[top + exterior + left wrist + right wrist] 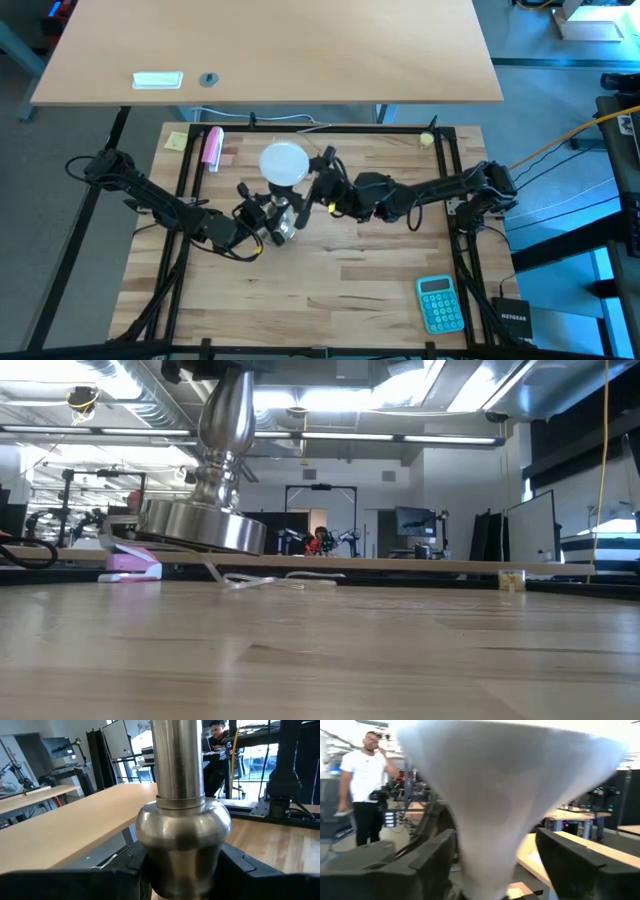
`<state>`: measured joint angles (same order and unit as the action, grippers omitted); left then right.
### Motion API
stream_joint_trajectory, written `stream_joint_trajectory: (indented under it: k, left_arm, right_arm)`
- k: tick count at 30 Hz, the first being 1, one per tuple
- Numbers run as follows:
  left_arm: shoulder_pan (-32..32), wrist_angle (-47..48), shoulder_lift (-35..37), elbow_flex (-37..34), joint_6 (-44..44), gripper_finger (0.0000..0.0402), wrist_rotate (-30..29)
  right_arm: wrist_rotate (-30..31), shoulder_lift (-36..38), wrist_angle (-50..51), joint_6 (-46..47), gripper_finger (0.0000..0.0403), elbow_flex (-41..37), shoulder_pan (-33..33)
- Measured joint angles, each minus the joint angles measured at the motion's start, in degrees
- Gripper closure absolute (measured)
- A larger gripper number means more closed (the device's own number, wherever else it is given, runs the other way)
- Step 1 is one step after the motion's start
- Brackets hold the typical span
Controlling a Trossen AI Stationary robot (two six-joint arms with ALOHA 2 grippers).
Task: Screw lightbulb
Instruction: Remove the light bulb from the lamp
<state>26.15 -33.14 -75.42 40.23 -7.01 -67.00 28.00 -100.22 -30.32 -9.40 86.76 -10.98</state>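
The white frosted lightbulb [283,163] stands over the top of the silver lamp stand [285,224] at the table's middle; the joint between them is hidden. In the low view the stand's round base [198,526] hangs tilted above the tabletop. My left gripper [262,216] is shut on the stand and comes from the table's left. My right gripper [314,186] comes from the right and is closing on the bulb, whose tapering neck [490,835] fills the right wrist view. My left gripper pinches the lamp stand's rounded bulge [182,840] on its stem between the two fingers [122,870], one on each side. The fingers come level from the table's left, across the stem. The stand is lifted clear of the table and tilted. My right gripper has the lightbulb's tapering neck [470,845] between its two fingers [427,862], below the globe. The fingers come roughly level from the table's right, across the neck. The bulb stands over the stand's top with its globe up, clear of the table.
A blue calculator [440,304] lies at the near right, with a black box [514,318] beyond the table's edge. A pink object [212,147] and a yellow note [176,141] lie at the far left. A person [365,785] stands in the room behind.
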Motion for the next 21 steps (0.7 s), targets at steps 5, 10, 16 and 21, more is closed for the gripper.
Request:
stream_joint_trajectory:
  k: [5,10,16,21]
  left_arm:
    - [0.2,0.1,0.0,0.0,-1.0,0.0272,3.7]
    - [1.5,0.1,0.0,0.0,-3.4,0.0272,6.7]
    - [2.2,-2.8,0.1,0.1,-5.1,0.0272,21.0]
    - [0.2,-4.9,0.1,0.2,-0.1,0.0272,49.0]
  right_arm:
    - [-3.4,0.0,3.2,0.1,0.0222,0.0,0.5]
    - [-5.3,1.9,9.2,0.5,0.0261,0.0,-0.6]
    - [-13.8,6.6,17.0,2.9,0.0261,0.0,-3.3]
    - [-40.4,8.1,20.8,3.0,0.0261,1.2,-3.2]
